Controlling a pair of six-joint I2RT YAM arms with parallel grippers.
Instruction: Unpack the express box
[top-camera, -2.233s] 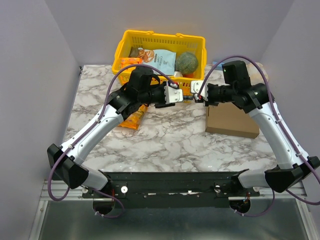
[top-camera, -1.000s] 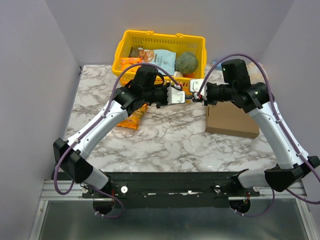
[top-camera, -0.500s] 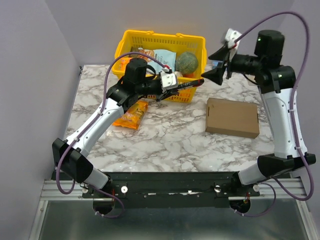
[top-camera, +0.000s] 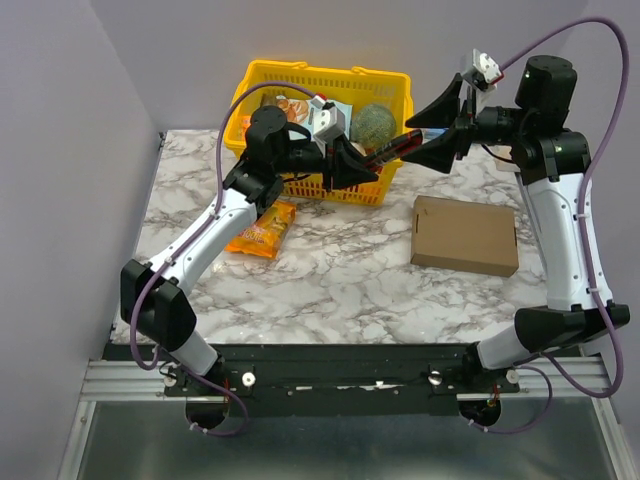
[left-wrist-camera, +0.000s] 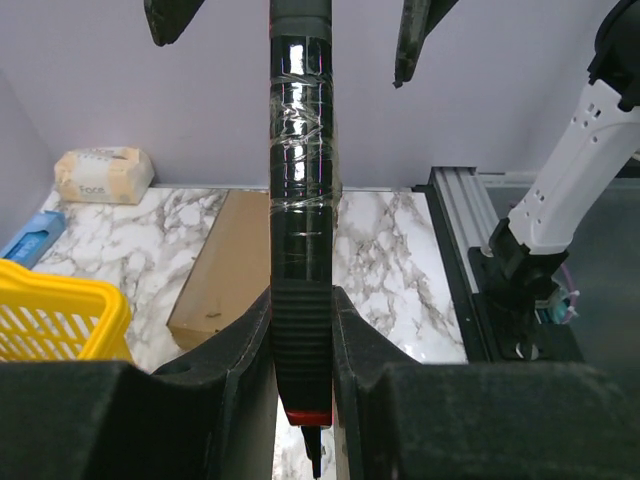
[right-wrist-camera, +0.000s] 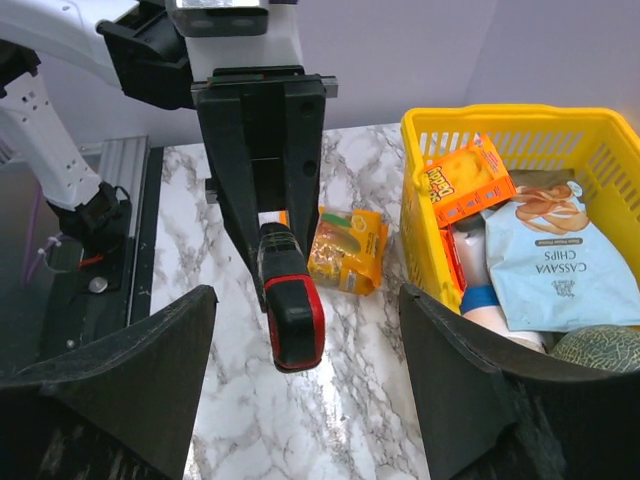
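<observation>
Box lies flat on the table, right of centre and in front of the yellow basket, its lid shut and nothing touching it. A second ago the two claws met low by the basket, both on the black tool. Since then both arms have lifted and the right claw has let go. The tool, red at one end and probably a cutter, has passed to the left claw, which is clamped on its shaft. The right claw's jaws stand wide apart around the tool's end without touching it. The right claw closing on the tool's end is likely next
</observation>
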